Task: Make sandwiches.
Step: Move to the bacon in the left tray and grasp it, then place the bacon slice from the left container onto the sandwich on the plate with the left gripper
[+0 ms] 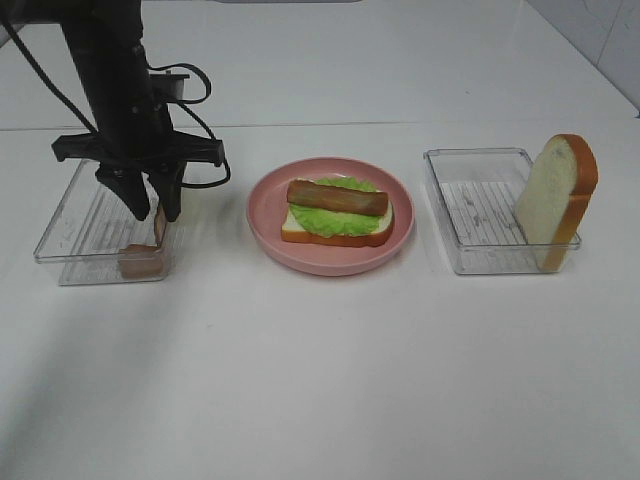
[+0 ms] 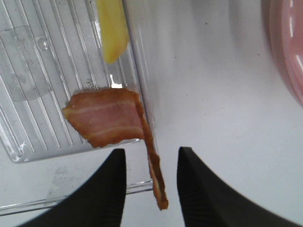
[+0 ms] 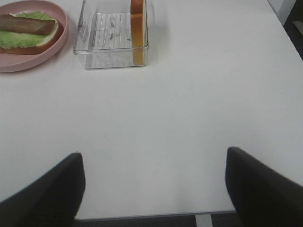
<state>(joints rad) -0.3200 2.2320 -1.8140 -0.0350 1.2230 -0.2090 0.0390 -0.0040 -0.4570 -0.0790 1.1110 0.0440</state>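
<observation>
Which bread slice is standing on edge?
The bare slice in the right clear tray; the other slice lies flat on the pink plate under lettuce and bacon.

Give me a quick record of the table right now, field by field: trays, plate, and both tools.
Left tray: clear, holds a bacon strip and a yellow cheese piece
Left tool: over that tray, jaws apart around the bacon strip's raised end
Plate: pink, bottom bread slice topped with lettuce and bacon layer
Right tray: clear, spare bread slice standing on edge
Right tool: open, empty, over the table
</observation>
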